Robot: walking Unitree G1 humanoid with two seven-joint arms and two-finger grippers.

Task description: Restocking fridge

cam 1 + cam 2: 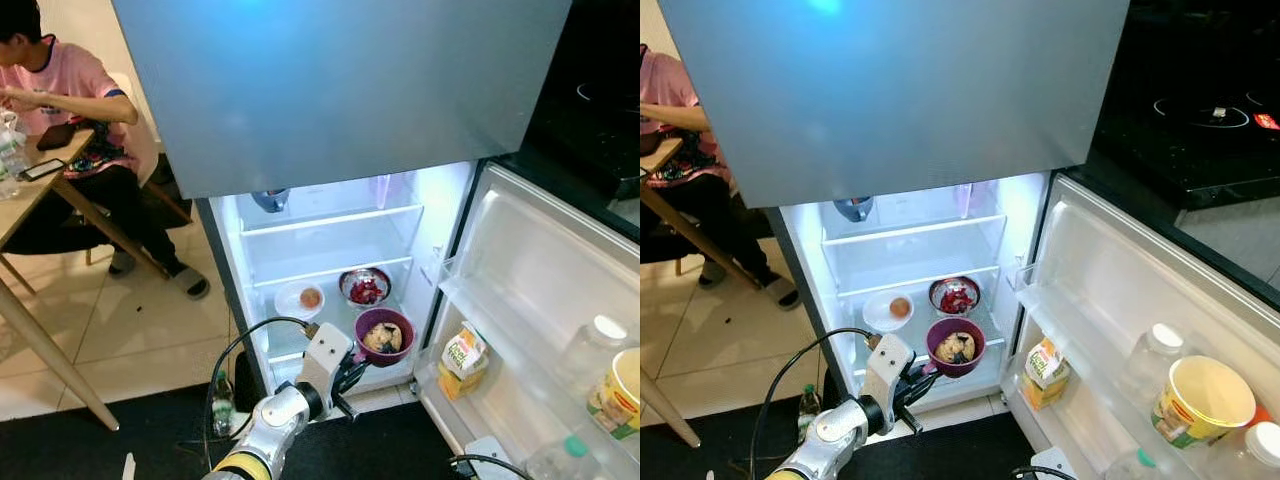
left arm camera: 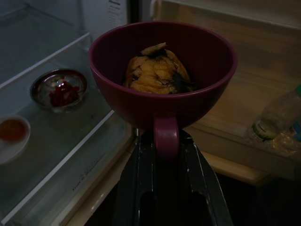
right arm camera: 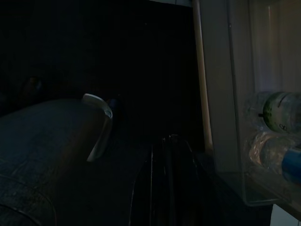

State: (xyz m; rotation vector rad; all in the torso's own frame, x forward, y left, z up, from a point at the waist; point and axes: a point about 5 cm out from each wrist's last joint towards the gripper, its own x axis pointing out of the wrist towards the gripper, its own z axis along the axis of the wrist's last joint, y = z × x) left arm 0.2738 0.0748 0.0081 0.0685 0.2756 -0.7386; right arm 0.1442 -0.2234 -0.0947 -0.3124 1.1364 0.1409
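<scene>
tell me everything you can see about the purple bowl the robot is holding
The purple bowl is deep and round, plastic-looking, with a short handle tab on its near side. It sits upright and holds a lump of yellowish-brown food. The left hand is shut on that handle, carrying the bowl at the front of the open fridge's lower shelf, near a steel bowl of red food.

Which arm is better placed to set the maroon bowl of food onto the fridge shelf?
Left. The left claw already grips the handle of the maroon plastic bowl of food, held at the glass shelf beside the small steel bowl. The right arm hangs idle in shade.
</scene>
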